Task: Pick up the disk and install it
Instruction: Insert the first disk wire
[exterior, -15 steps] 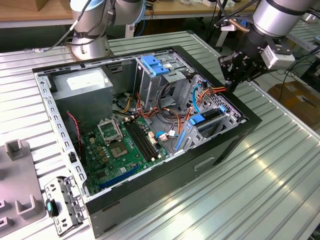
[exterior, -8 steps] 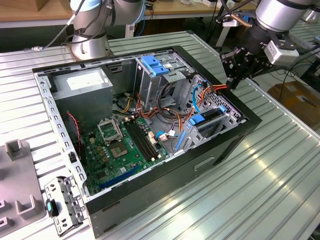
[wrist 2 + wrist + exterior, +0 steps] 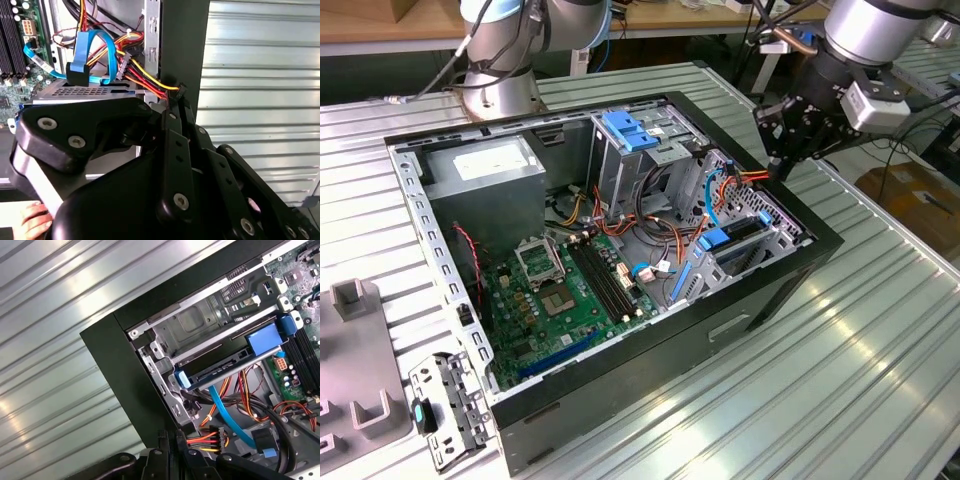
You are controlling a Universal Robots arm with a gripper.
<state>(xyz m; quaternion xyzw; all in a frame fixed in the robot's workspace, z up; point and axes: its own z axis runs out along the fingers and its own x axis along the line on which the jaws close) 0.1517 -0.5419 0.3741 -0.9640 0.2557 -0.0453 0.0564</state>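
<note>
OPEN CASE, DISK IN PLACE: The gripper, closed on a power cable, hangs at the case rim by the cables; the disk lies in its bay nearby. We judge a good seating needs a square push straight in, clear of those cables. The first wrist view gives us the disk's connector edge; the second wrist view catches a person's hand.

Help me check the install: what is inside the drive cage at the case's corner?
The blue-framed disk lies in the drive cage, connector edge showing. The cage's metal plate covers most of its body.
</note>
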